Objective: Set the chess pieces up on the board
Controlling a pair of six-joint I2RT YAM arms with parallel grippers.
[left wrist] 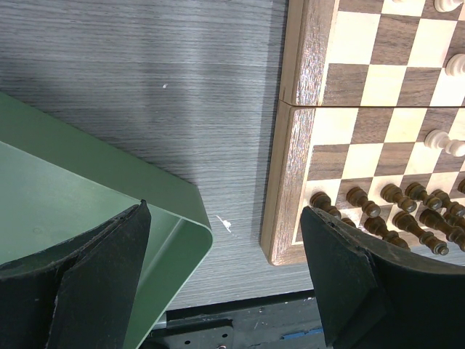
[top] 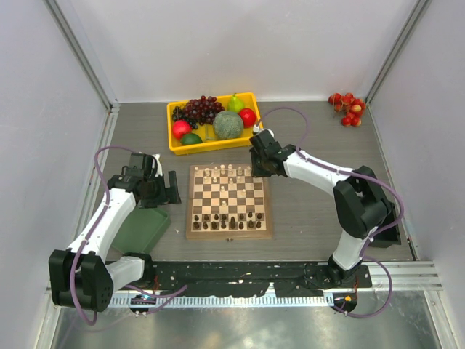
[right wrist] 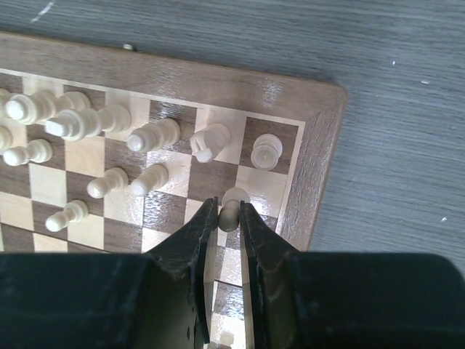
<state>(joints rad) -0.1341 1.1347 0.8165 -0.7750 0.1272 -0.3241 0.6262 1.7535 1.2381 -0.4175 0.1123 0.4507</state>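
Observation:
The wooden chessboard (top: pixel 229 201) lies mid-table with cream pieces (top: pixel 224 173) along its far rows and dark pieces (top: pixel 229 218) along its near rows. My right gripper (top: pixel 259 164) is over the board's far right corner, shut on a cream pawn (right wrist: pixel 230 212) standing on a light square next to the rim (right wrist: pixel 320 153). Other cream pieces (right wrist: pixel 149 134) stand to its left. My left gripper (top: pixel 173 187) hangs open and empty off the board's left edge, its fingers (left wrist: pixel 109 251) over the bare table between the green tray (left wrist: pixel 65 203) and the board.
A yellow tray (top: pixel 178 147) of fruit with dark grapes (top: pixel 203 109) sits behind the board. The green flat tray (top: pixel 142 229) lies left of the board. Red fruits (top: pixel 346 107) lie at the far right. The arm rail (top: pixel 240 280) runs along the near edge.

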